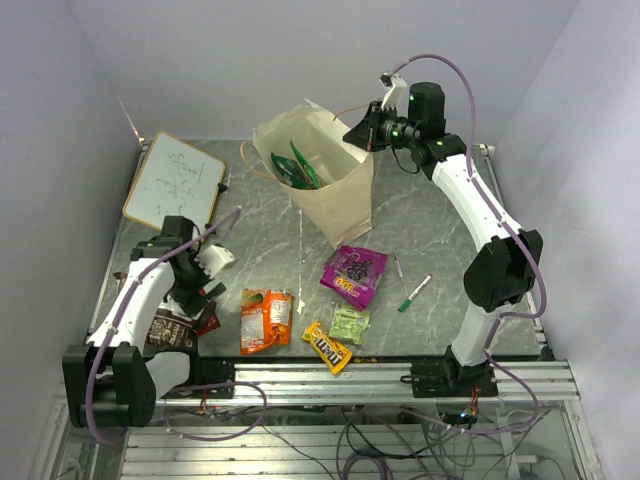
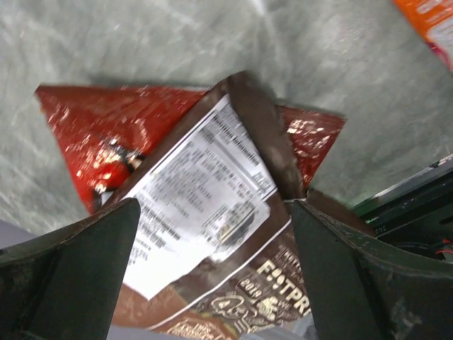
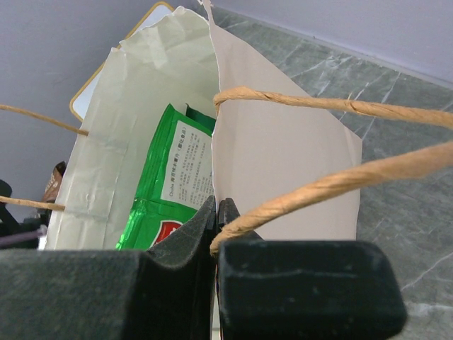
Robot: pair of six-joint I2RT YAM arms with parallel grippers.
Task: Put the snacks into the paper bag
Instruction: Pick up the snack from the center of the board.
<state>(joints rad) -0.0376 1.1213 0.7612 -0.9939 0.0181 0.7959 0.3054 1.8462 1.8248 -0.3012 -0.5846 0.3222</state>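
The cream paper bag (image 1: 335, 195) stands open at the table's back centre, with green snack bags (image 1: 295, 165) inside. My right gripper (image 1: 364, 130) is shut on the bag's right rim; the wrist view shows the pads (image 3: 216, 205) pinching the paper wall (image 3: 283, 156), a green bag (image 3: 170, 191) inside. My left gripper (image 1: 203, 297) is open, low over the brown bag (image 1: 170, 330), which lies on the red Doritos (image 1: 209, 322). In the left wrist view the brown bag (image 2: 212, 234) lies between the jaws, over the Doritos (image 2: 92, 142). The purple pouch (image 1: 354, 273), orange bag (image 1: 265, 320), M&M's (image 1: 327, 347) and pale green packet (image 1: 349, 323) lie at front centre.
A wood-framed whiteboard (image 1: 175, 180) lies at the back left. Two marker pens (image 1: 414, 292) lie right of the purple pouch. One of the bag's twisted handles (image 3: 340, 106) arches over my right fingers. The metal rail (image 1: 400, 375) runs along the near edge.
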